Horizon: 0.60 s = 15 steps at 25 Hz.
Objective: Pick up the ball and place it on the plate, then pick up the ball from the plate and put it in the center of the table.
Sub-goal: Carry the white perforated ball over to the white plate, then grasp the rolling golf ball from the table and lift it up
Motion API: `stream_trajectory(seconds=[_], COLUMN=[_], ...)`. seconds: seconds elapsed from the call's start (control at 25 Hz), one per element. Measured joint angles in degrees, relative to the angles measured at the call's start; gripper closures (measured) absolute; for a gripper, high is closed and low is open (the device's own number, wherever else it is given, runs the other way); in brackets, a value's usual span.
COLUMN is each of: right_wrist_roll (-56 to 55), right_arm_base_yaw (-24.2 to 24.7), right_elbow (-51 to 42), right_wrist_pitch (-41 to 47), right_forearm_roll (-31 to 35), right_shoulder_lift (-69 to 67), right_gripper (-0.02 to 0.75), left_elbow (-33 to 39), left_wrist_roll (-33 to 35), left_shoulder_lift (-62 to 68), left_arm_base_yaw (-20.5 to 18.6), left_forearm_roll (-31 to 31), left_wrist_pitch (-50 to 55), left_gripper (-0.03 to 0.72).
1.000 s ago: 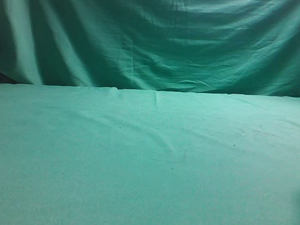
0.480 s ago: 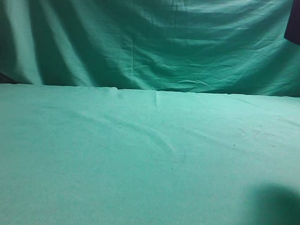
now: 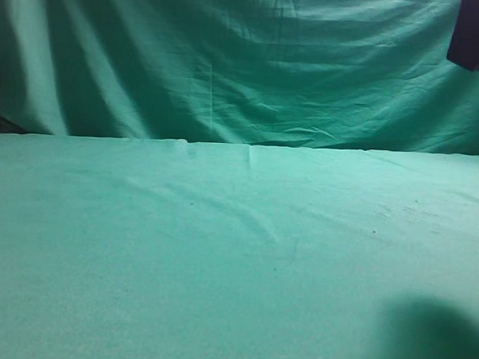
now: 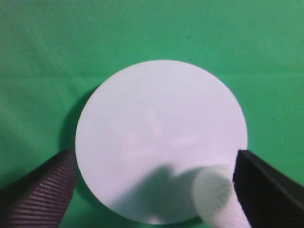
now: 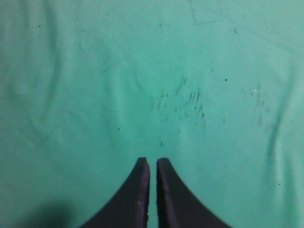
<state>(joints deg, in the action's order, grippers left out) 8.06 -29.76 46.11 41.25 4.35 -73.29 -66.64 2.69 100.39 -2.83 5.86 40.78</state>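
In the left wrist view a round white plate [image 4: 156,123] lies on the green cloth of the table [image 4: 42,57]. My left gripper [image 4: 152,161] is open wide above the plate's near edge. The white dimpled ball [image 4: 216,192] sits low in the frame, right beside the right-hand jaw, over the plate's near rim; it looks blurred. My right gripper [image 5: 152,164] is shut and empty above bare green cloth [image 5: 95,85]. The exterior view shows the table [image 3: 220,250] without ball or plate.
A dark part of an arm [image 3: 475,35] hangs at the top right of the exterior view, before the draped green backdrop [image 3: 229,60]. Its shadow [image 3: 435,335] falls on the table's near right. Small dark marks dot the cloth [image 5: 183,102] under the right gripper.
A dark arm part has come into the top right of the exterior view and shifted slightly left. A shadow has appeared and grown on the table's near right.
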Motion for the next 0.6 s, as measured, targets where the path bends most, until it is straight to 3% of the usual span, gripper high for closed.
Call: stream_trajectory(seconds=[0.04,0.08,0.12,0.24,0.28,0.32,0.36,0.4,0.48,0.56,0.6], right_wrist_roll=[0.00,0.00,0.00,0.00,0.00,0.00,-0.11,-0.11,-0.11,-0.11,-0.11], right_arm_base_yaw=[0.00,0.00,0.00,0.00,0.00,0.00,0.00,0.00,0.00,0.00,0.00], right_elbow=[0.00,0.00,0.00,0.00,0.00,0.00,0.00,0.00,0.00,0.00,0.00], right_wrist_pitch=[0.00,0.00,0.00,0.60,1.06,1.67,2.13,2.81,4.08,5.11,5.40], right_forearm_roll=[0.26,0.53,0.68,0.67,0.67,0.67,0.67,0.67,0.67,0.67,0.67], right_shoulder_lift=[0.00,0.00,0.00,0.00,0.00,0.00,0.00,0.00,0.00,0.00,0.00], right_gripper=[0.738,0.689,0.689,0.689,0.738,0.689,0.738,0.738,0.738,0.738,0.738], left_elbow=[-1.05,-2.43,-3.76,-9.22,-10.62,-12.10,-13.31,-14.03,-14.75,-14.74,-14.74], left_wrist_roll=[0.12,0.74,1.64,6.61,8.96,11.74,14.58,16.68,20.23,21.81,22.24], left_shoulder_lift=[0.00,0.00,0.00,0.00,-0.13,-0.34,-0.66,-1.05,-2.32,-4.30,-5.24], left_arm_base_yaw=[0.00,0.00,0.00,0.00,0.00,0.00,0.00,0.00,0.00,0.00,0.00], left_forearm_roll=[-1.31,-2.67,-4.79,-12.57,-15.80,-19.19,-21.99,-25.10,-29.55,-31.80,-32.18], left_wrist_pitch=[0.92,2.29,3.72,8.38,10.09,11.73,12.92,14.08,14.97,15.21,15.21], left_gripper=[0.085,0.085,0.085,0.192,0.177,0.235,0.254,0.295,0.415,0.583,0.627])
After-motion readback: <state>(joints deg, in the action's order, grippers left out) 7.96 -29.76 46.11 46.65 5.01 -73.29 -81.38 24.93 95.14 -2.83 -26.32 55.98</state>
